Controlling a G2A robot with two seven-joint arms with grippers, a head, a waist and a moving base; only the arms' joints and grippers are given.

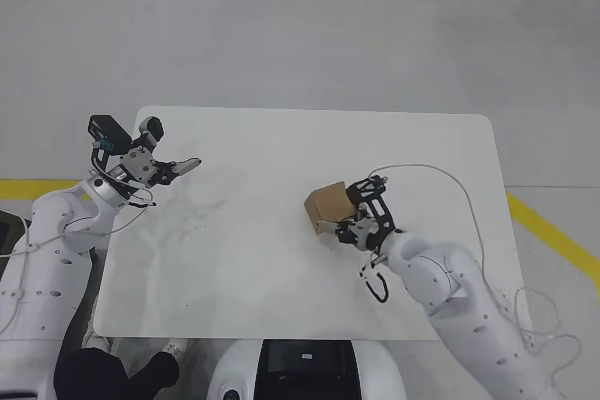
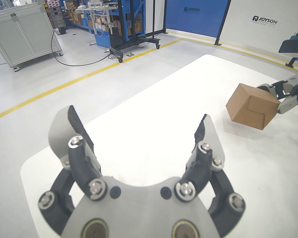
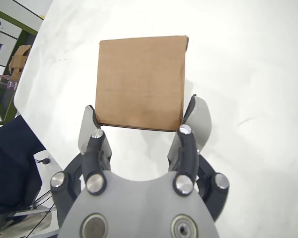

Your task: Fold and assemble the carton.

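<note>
White rounded-corner rectangular table stood on grey floor. Yellow floor tape stripe ran off past the table's 9 o'clock side, and a second yellow stripe ran past 3 o'clock. Left wrist view had blue shelving racks loaded with boxes, black wheeled screen stand, blue perforated partition panel, grey aluminium-framed cabinet and black floor cable. Brown cardboard pieces sat beyond the table's edge.

The left tool hangs spread wide; the right tool pinches the carton between 2 fingers.
</note>
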